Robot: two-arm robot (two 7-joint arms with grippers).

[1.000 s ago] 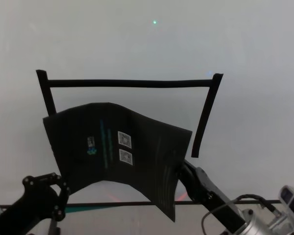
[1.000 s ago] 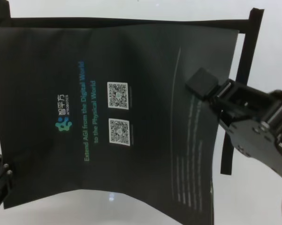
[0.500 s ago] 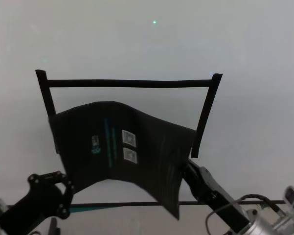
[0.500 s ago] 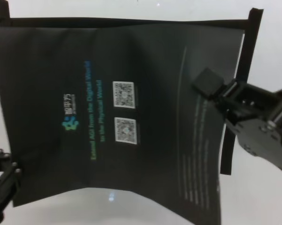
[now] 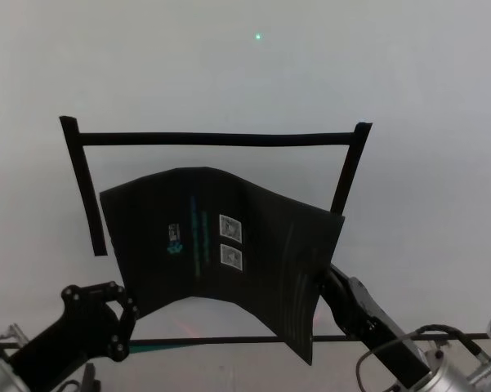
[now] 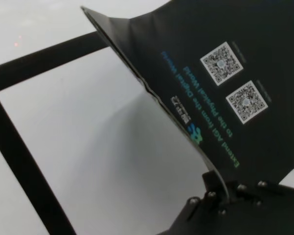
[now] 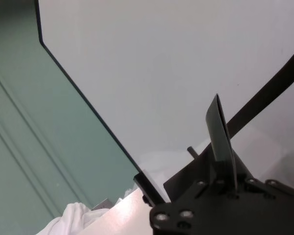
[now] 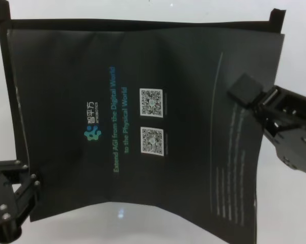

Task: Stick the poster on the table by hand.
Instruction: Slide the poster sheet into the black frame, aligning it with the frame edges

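Poster (image 5: 229,245), pinched at near corners by left gripper (image 5: 118,314) & right gripper (image 8: 244,91), has shifted right vs 1 s ago, now hanging centred over the table's (image 5: 245,73) tape frame (image 5: 212,139), ready to lower.

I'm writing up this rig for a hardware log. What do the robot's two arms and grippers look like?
Both grippers are matte black. The left gripper has a skeletal linkage frame dotted with small silver screw heads. The right gripper ends in a flat, square black pad on a blocky black body with silver screws. Behind it, the right arm turns into a ribbed silver metal cylinder with a thin black cable looping over it.
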